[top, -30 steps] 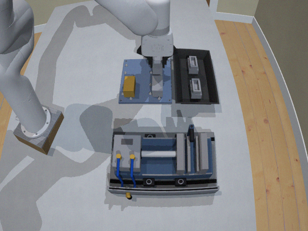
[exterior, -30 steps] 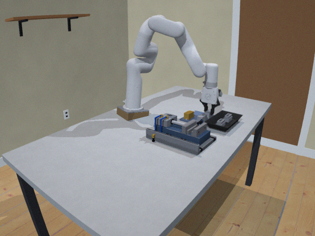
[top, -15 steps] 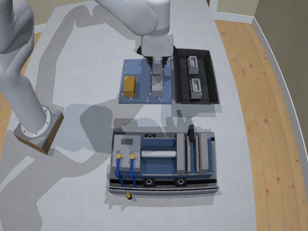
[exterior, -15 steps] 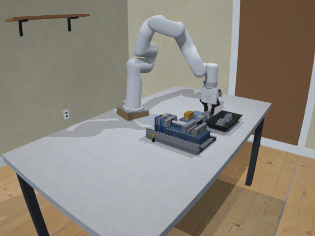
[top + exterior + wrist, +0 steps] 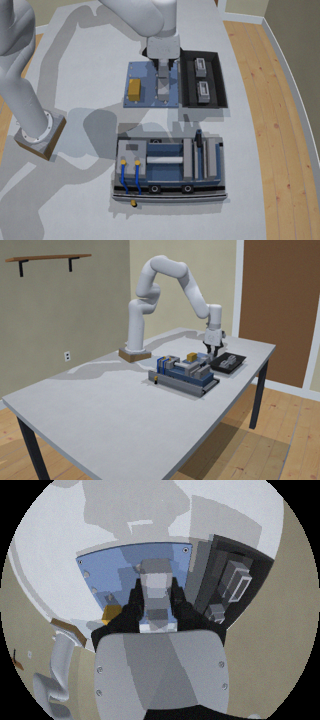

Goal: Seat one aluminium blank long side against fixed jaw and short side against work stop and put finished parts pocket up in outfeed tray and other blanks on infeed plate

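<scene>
My gripper [image 5: 163, 66] is over the far right part of the blue infeed plate [image 5: 151, 83] and is shut on a grey aluminium blank [image 5: 163, 73], low at the plate. The wrist view shows the blank [image 5: 158, 583] between the dark fingers. The grey shape runs on toward the plate's near edge [image 5: 163, 93]; I cannot tell if that is a second blank. A brass blank [image 5: 134, 89] lies flat on the plate's left side. Two grey finished parts [image 5: 200, 67] [image 5: 203, 91] lie pocket up in the black outfeed tray [image 5: 204, 80]. The vise [image 5: 169, 165] is open and its opening [image 5: 200, 161] is empty.
The dark work stop rod [image 5: 198, 138] stands at the opening's far end. The fixed jaw [image 5: 212, 158] is at the right; the hose block with blue hoses [image 5: 130, 160] is at the left. Small pins [image 5: 156, 96] stand on the plate. The arm's base [image 5: 38, 136] stands at the left.
</scene>
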